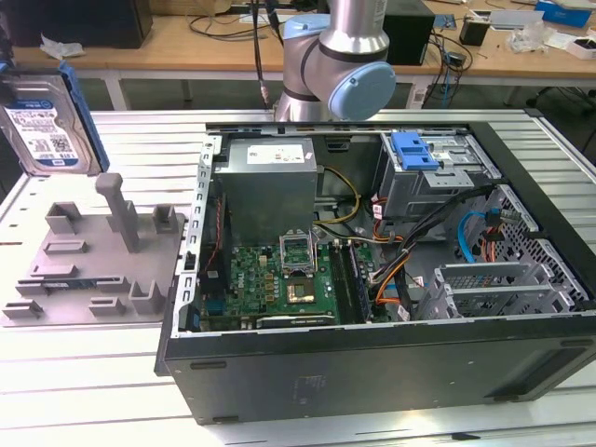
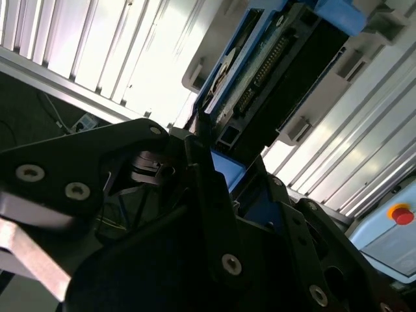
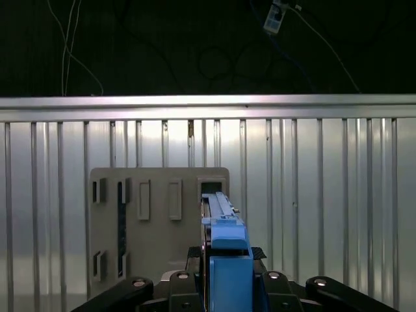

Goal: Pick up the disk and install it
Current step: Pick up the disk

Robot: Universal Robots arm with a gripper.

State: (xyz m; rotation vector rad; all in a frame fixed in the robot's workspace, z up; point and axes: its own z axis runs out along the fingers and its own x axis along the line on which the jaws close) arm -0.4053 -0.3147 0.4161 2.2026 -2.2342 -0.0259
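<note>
Exterior view, starting at its left: the disk (image 1: 45,126) stands on edge at the far left, label facing the room and blue rail around it. Its long axis is roughly upright, and it sits over the far side of the grey fixture plate (image 1: 84,279) on the slatted metal table (image 1: 93,400). It looks apart from the plate, though I can't be sure its lower end is free.

In both wrist views the gripper (image 3: 225,276) is closed on the blue rail, with black fingers (image 2: 214,195) pressed to either side of it. The disk is therefore in the hand, seen edge-on above the plate's slots.

To the exterior view's right of the plate, just beside it, lies the open computer case (image 1: 372,382). Inside it are a power supply box (image 1: 268,182), a green circuit board (image 1: 279,279) and loose cables.

At the case's far right is the metal drive cage (image 1: 433,186) with a blue latch (image 1: 414,149) on top. The cage lies well apart from the disk, across the whole width of the case. I judge that gap to be what matters for fitting it.
</note>
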